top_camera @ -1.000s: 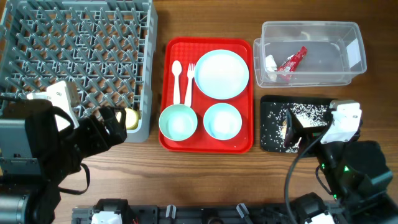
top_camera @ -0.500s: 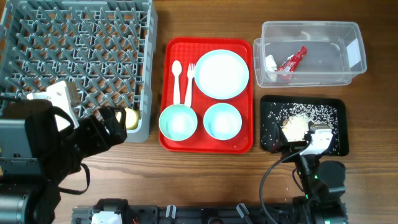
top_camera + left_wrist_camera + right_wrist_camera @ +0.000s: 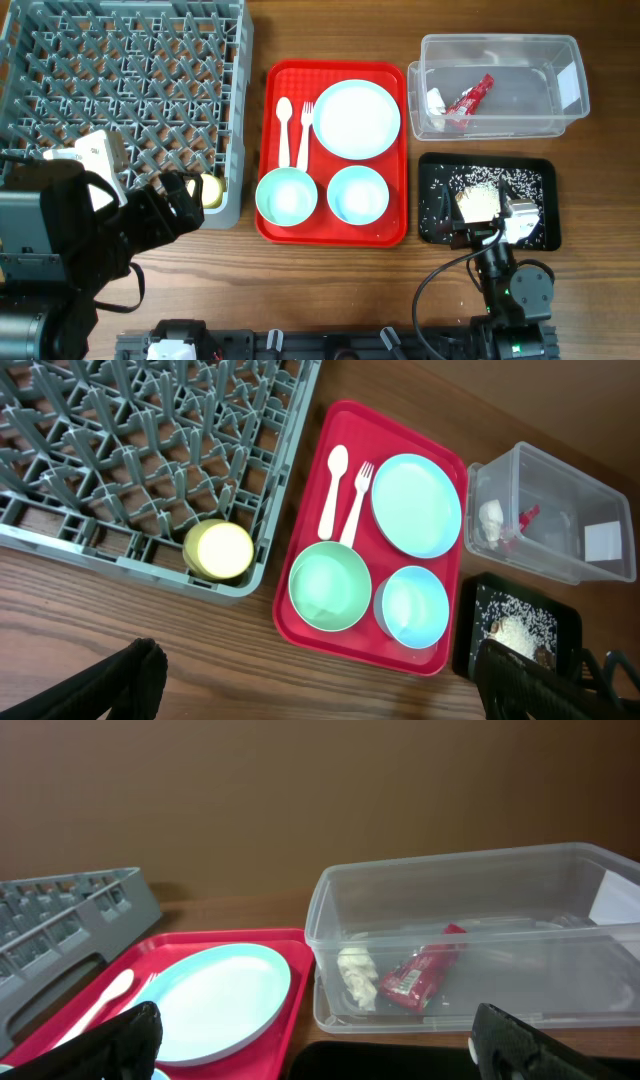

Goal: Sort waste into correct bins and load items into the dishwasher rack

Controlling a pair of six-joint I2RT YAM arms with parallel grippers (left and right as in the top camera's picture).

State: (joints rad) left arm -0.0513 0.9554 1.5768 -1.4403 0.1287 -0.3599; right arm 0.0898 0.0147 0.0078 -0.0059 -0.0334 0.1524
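Note:
The grey dishwasher rack (image 3: 120, 80) holds the yellow cup (image 3: 211, 190) at its front right corner; the cup also shows in the left wrist view (image 3: 219, 549). The spoon (image 3: 283, 125), fork (image 3: 303, 130), blue plate (image 3: 357, 118), green bowl (image 3: 286, 195) and blue bowl (image 3: 358, 194) lie on the red tray. The clear tub (image 3: 560, 60) holds the red wrapper (image 3: 470, 100) and the napkin (image 3: 436, 99). The black tray (image 3: 545, 235) holds food scraps (image 3: 478, 200). My left gripper (image 3: 185, 205) is open and empty beside the cup. My right gripper (image 3: 487, 225) is open and empty above the black tray.
The red serving tray (image 3: 270, 225) sits between the rack and the two bins. Bare wooden table (image 3: 330, 290) runs along the front. In the right wrist view the tub (image 3: 470, 880) stands just behind the black tray (image 3: 390, 1060).
My right arm has come down lower over the black tray and shifted left. A heap of scraps now shows uncovered on the tray. The left arm has not moved.

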